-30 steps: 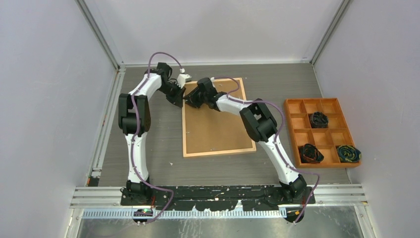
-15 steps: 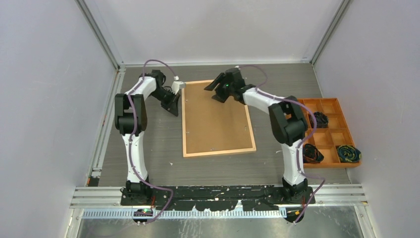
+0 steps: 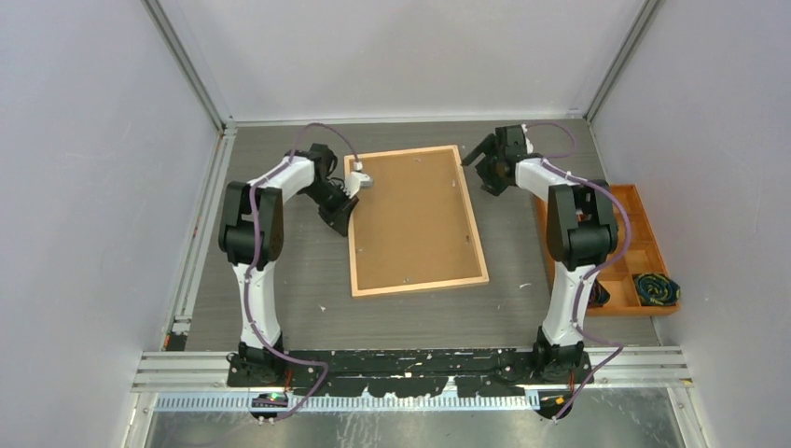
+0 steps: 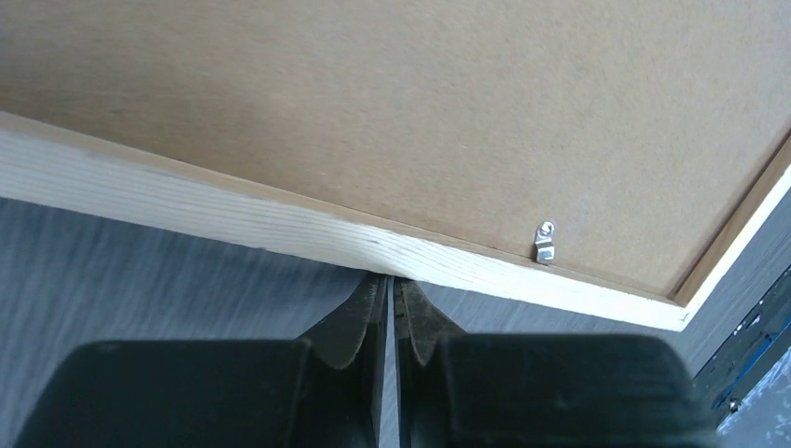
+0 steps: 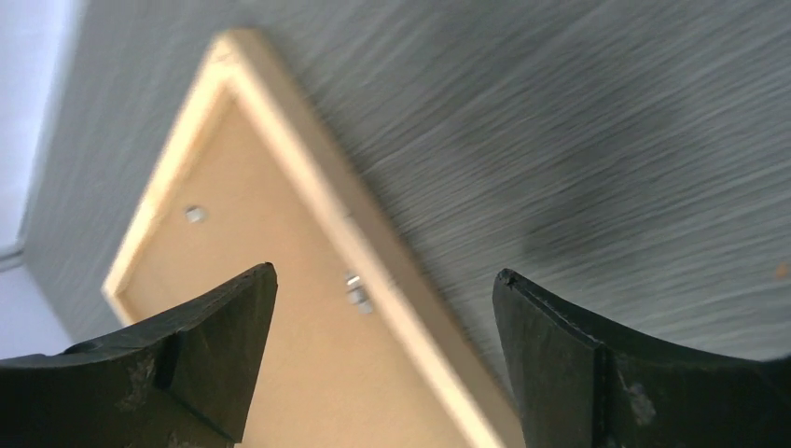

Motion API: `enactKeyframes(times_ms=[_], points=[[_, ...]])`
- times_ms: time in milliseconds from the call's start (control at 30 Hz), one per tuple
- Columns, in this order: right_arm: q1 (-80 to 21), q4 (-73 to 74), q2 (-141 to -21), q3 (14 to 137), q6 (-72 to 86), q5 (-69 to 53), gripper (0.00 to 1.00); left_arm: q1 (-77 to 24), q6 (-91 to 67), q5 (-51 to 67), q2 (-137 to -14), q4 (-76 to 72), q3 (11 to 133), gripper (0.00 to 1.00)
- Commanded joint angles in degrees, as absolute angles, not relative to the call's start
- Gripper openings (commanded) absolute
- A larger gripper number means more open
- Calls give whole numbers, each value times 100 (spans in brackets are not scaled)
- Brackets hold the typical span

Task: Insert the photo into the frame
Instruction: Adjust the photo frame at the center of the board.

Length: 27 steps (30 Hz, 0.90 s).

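The frame (image 3: 420, 287), thin light wood, lies flat mid-table with its back up. A plain brown board (image 3: 415, 219) fills it; this is the photo's back, and its printed side is hidden. My left gripper (image 3: 348, 213) is shut and empty, its tips pressed against the frame's left side. In the left wrist view the shut left gripper (image 4: 389, 280) meets the wood edge (image 4: 233, 219), near a small metal clip (image 4: 544, 243). My right gripper (image 3: 478, 173) stands open and empty by the frame's far right corner. In its own view the right gripper (image 5: 384, 275) hangs above the frame's right edge (image 5: 308, 177).
An orange compartment tray (image 3: 644, 201) sits at the right, partly behind my right arm, with dark cable bundles (image 3: 656, 289) in its near cells. Grey walls close in the table on three sides.
My right gripper swung from the frame's far left corner to beyond its far right corner and opened wide. The left gripper moved nearer along the left edge, and the frame shifted slightly right.
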State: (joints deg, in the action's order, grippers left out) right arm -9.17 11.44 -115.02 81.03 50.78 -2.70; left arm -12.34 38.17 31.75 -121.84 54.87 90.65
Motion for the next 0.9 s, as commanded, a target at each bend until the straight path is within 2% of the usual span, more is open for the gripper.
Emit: enactKeyframes(times_ms=[0,200,467,533,567,633,733,867], points=[[-889,1182,-12076,8474,5022,-531,91,-1549,4043,2947,-11876,5318,8693,9],[-1134,1220,-13020,9592,5337,-1295,94,-2104,4047,2853,-11661,5265,8350,9],[-2547,1892,-14045,11606,5195,-2259,93,-3471,3922,2980,-11731,5543,8407,12],[-2860,2297,-14260,12144,4951,-2390,93,-3764,3914,3168,-11714,5749,8489,22],[-2972,2513,-14331,12359,4804,-2409,93,-3875,3929,3265,-11664,5889,8525,36],[-3019,2814,-14283,12529,4568,-2170,94,-3969,4023,3511,-11550,6184,8589,56],[-2766,2796,-13775,12157,4422,-1802,96,-3897,4251,3623,-11322,6699,8675,74],[-2399,2820,-12936,11575,4206,-1318,100,-3406,4619,3931,-10825,7286,8637,79]])
